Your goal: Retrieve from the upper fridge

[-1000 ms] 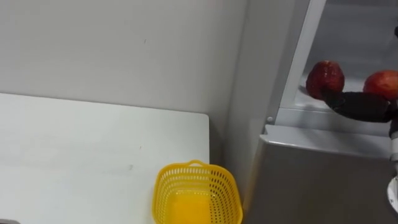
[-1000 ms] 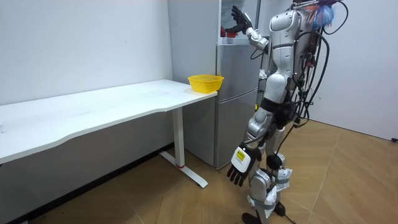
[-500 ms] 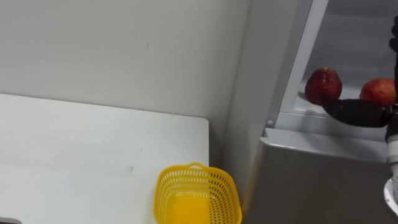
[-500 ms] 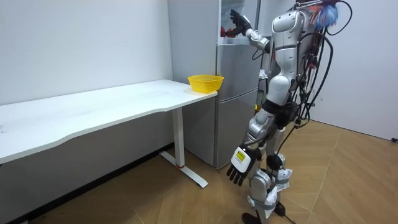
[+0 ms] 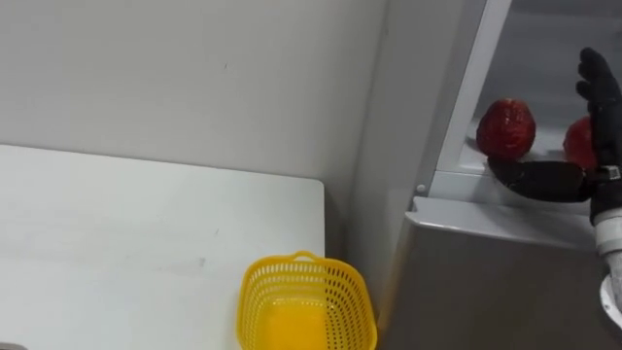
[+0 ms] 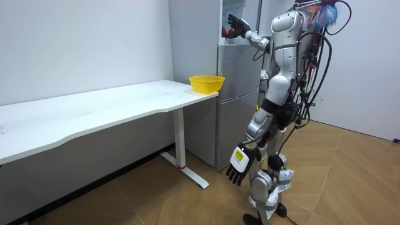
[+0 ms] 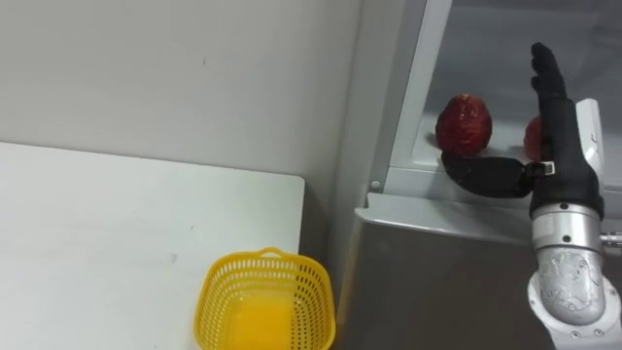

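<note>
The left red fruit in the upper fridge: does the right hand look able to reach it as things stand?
Probably yes. The right hand is open at the open upper fridge compartment, its thumb stretched just in front of the left red fruit, and nothing stands between them.

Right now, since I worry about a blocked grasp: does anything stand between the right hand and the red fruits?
Nothing visible does. The open right hand is inside the upper fridge, thumb just in front of the left red fruit, fingers upright before the right red fruit.
</note>
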